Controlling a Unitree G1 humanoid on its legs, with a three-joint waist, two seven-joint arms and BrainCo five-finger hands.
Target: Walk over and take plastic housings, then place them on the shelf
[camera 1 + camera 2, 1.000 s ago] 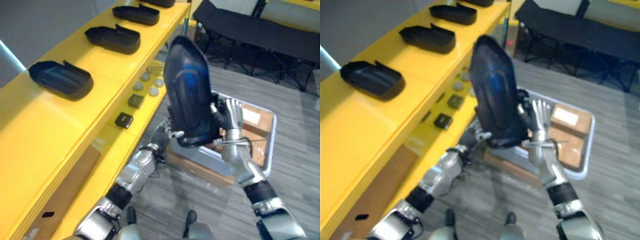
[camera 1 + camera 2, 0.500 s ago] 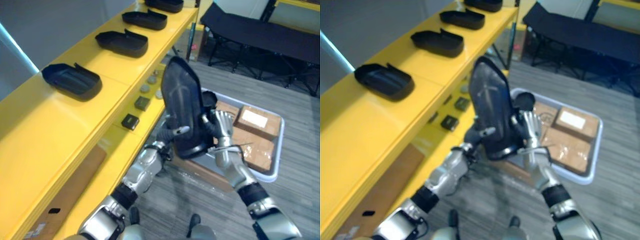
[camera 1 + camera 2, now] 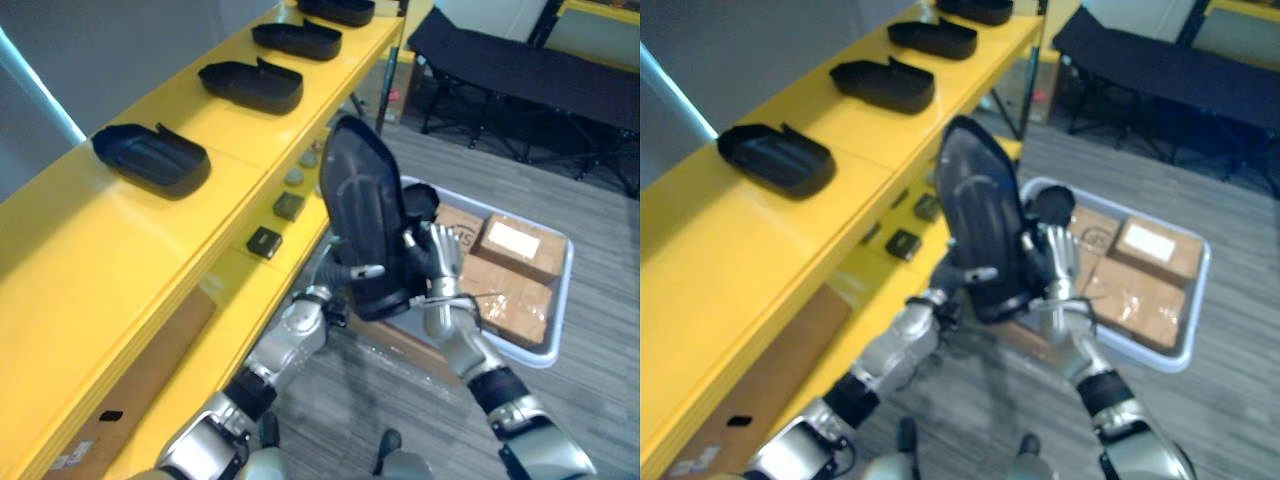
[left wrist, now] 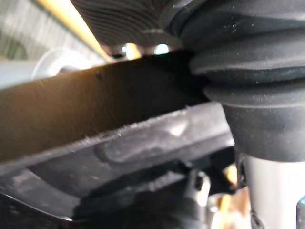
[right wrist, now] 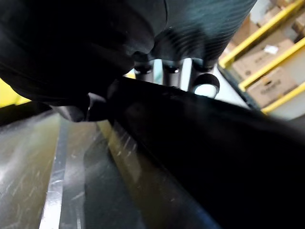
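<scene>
- On your left the yellow shelf [image 3: 120, 260] runs away from the robot. Four black plastic housings lie in a row on its top, open side up and well apart: the nearest housing [image 3: 152, 158], the second housing [image 3: 252, 83], the third housing [image 3: 297, 38] and the far housing [image 3: 337, 8].
- On the lower ledge just right of them you see two small black blocks [image 3: 264, 242] and some grey discs [image 3: 295, 176].
- The left hand [image 3: 358, 271] comes up from below on a bent arm. It pinches the lower part of the held housing [image 3: 366, 230], with one silver digit curled across the face turned to the camera.
- You find the held housing upright between both hands, in the air beside the shelf edge and above the floor, narrow end up.
- The right hand [image 3: 437, 262] reaches up on a raised forearm. Its fingers [image 5: 164, 67] are closed on the housing's right edge, gripping it.
- Behind that hand a grey tray [image 3: 560, 300] on the floor holds cardboard boxes [image 3: 515, 240].
- A black cot [image 3: 520, 65] stands at the far right.
</scene>
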